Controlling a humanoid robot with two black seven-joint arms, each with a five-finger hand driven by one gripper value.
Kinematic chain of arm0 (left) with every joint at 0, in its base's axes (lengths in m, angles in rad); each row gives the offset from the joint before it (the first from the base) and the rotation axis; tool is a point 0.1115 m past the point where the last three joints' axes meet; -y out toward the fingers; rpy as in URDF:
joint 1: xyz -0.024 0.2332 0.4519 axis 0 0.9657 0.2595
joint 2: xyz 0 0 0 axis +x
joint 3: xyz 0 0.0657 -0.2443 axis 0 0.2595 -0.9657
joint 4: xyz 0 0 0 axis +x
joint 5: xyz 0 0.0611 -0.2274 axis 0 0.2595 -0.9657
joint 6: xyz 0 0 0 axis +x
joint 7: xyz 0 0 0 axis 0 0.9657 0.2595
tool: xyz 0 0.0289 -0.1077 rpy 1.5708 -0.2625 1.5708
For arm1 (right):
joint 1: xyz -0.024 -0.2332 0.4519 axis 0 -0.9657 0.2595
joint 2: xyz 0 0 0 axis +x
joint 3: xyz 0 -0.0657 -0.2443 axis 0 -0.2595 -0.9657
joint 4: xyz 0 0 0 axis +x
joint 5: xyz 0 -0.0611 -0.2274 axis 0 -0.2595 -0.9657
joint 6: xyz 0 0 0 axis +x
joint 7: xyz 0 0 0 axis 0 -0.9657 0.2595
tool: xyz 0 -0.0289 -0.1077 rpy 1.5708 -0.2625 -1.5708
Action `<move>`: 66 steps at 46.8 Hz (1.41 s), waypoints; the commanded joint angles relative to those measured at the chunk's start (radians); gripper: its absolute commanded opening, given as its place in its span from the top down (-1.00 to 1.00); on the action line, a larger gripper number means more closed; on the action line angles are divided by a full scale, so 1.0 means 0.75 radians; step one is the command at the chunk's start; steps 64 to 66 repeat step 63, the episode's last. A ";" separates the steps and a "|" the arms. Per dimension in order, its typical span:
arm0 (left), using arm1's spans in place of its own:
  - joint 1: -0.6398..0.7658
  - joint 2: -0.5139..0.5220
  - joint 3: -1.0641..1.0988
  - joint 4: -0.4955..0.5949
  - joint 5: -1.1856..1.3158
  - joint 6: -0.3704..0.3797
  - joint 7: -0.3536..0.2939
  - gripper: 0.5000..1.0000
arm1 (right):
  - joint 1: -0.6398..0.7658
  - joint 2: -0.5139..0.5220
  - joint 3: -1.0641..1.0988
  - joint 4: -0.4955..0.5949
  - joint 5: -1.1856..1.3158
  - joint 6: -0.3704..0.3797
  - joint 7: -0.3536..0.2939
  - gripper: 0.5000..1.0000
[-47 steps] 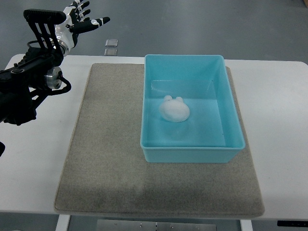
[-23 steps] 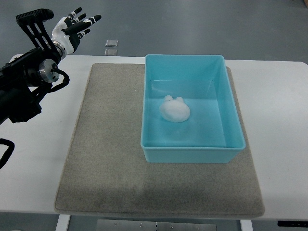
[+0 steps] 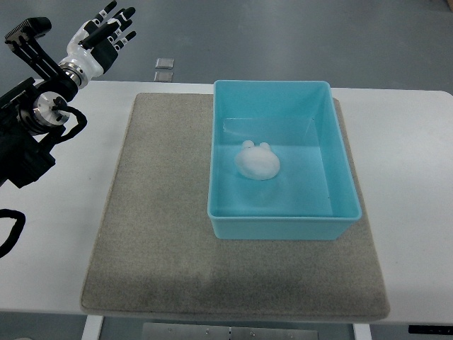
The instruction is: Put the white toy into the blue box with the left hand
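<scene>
The left hand [image 3: 102,33] is raised past the far left corner of the table [image 3: 410,142], fingers spread and empty, well apart from the white toy [image 3: 256,162] lying inside the blue box [image 3: 283,227] on the grey mat [image 3: 156,234].

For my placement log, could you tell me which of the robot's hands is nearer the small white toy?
Left. The left hand hovers open, far to the upper left of the white toy in the blue plastic box; the right hand is out of view.
</scene>
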 commanded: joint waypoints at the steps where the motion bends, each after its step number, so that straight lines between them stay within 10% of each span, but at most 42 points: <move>1: 0.015 0.000 -0.063 0.001 -0.017 -0.016 0.000 -0.96 | 0.000 0.000 0.000 0.000 0.000 0.000 0.000 -0.74; 66: 0.093 -0.035 -0.084 -0.001 -0.043 -0.014 -0.019 -0.97 | -0.004 0.000 -0.002 0.072 -0.014 0.020 0.000 -0.74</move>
